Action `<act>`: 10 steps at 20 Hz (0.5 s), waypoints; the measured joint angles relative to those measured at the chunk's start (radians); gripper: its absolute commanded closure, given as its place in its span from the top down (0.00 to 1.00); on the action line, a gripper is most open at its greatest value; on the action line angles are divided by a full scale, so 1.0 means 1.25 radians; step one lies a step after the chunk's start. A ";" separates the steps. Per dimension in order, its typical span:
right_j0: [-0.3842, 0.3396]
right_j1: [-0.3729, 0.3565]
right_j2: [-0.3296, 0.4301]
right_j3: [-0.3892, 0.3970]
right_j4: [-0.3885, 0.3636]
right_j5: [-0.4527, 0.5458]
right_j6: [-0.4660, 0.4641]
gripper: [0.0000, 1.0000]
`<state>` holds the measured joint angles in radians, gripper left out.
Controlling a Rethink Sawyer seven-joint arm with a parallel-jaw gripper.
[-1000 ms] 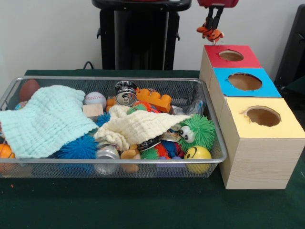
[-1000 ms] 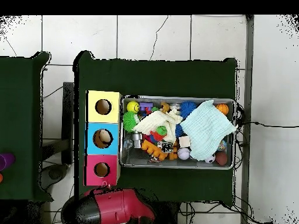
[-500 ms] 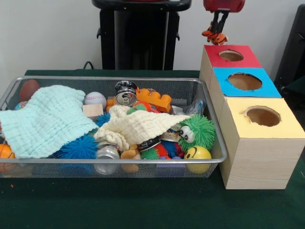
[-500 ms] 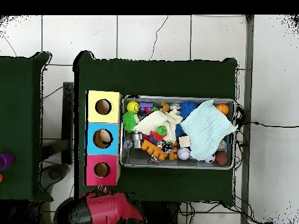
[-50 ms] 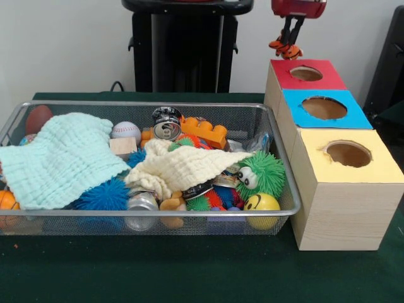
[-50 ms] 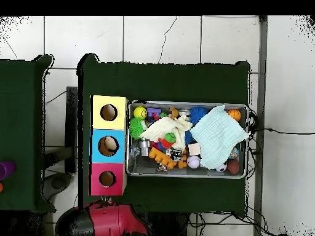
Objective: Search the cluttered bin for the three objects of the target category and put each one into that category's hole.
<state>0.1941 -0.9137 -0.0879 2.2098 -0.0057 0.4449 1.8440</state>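
You are looking across a dark green table at a silver wire-mesh bin (image 5: 151, 218) crowded with toys. To its right stands a row of three pale wooden boxes, each with a round hole in a coloured top: yellow-topped box (image 5: 348, 154) nearest, blue-topped box (image 5: 324, 108) in the middle, red-topped box (image 5: 306, 74) farthest.

At the top right, the red and black gripper (image 5: 288, 45) hangs just beyond the red-topped box, its two dark fingers closed on a small orange and black striped toy (image 5: 285, 48) — held in the air, left of the red hole and above it.

In the bin, a mint green waffle cloth (image 5: 60, 158) covers the left side and a cream cloth (image 5: 186, 167) drapes the middle. Around them lie a baseball (image 5: 126, 130), an orange plastic brick (image 5: 205, 131), a green furry ball with googly eyes (image 5: 262, 173) and a yellow smiley ball (image 5: 262, 203).
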 measured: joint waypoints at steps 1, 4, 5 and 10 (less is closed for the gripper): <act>0.002 -0.004 -0.004 -0.001 0.007 0.001 0.000 0.00; 0.007 -0.015 -0.011 -0.007 0.019 0.017 0.000 0.00; 0.009 -0.020 -0.014 -0.009 0.022 0.025 0.000 0.00; 0.023 -0.044 -0.030 -0.022 0.039 0.088 0.000 0.00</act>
<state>0.2230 -0.9689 -0.1248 2.1818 0.0430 0.5547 1.8440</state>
